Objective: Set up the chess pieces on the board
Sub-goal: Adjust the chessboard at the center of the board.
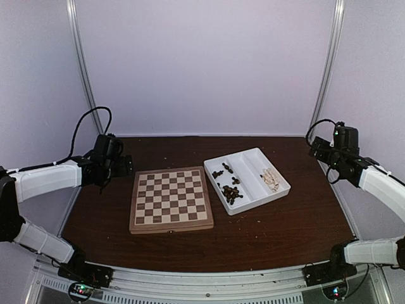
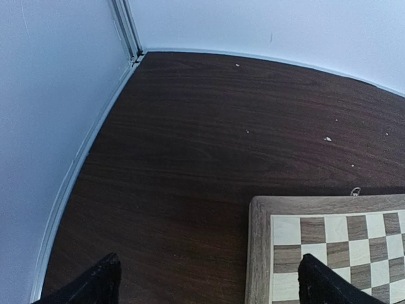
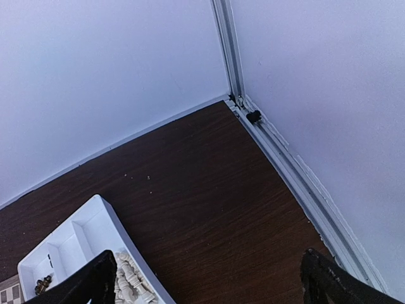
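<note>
Right pincer [image 1: 319, 149], jaws wide and empty, hangs well off from the dark chess pieces [image 1: 229, 192] heaped in the tray [image 1: 261, 201] to its left, so I'd single out an edge piece; left pincer [image 1: 119, 166], also open, hovers beside the board [image 1: 171, 226].

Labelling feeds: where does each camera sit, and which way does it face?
Top external: above, behind robot, looking down on board and tray; left arm, right arm show.
Left wrist: on left end effector, facing far-left corner; open jaws, board corner.
Right wrist: on right end effector, facing far-right corner; open jaws, tray end.
Shared: board, top and left; tray, top and right.
</note>
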Controlling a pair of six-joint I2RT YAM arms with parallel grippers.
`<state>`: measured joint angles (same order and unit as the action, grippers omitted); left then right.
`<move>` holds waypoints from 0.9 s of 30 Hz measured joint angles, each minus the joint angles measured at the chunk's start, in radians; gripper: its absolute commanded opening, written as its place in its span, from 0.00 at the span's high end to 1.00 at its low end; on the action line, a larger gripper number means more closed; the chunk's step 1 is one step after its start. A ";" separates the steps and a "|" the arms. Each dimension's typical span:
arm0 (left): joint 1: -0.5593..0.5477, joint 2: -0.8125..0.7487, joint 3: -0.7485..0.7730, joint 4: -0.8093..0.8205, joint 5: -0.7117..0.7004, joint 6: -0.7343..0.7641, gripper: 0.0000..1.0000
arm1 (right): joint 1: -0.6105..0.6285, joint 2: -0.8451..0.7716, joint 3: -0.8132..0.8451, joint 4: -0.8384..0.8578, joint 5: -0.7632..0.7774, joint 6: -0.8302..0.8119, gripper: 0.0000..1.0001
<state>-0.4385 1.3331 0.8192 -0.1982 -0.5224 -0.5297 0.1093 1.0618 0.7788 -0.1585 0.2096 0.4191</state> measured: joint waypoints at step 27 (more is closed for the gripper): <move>0.000 -0.098 -0.082 0.097 0.532 0.097 0.02 | 0.200 0.200 0.169 -0.202 -0.375 -0.068 0.27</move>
<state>-0.4385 1.2346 0.7372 -0.1017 0.0097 -0.4324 0.3096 1.2621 0.9478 -0.3603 -0.1658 0.3511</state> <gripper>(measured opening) 0.976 0.742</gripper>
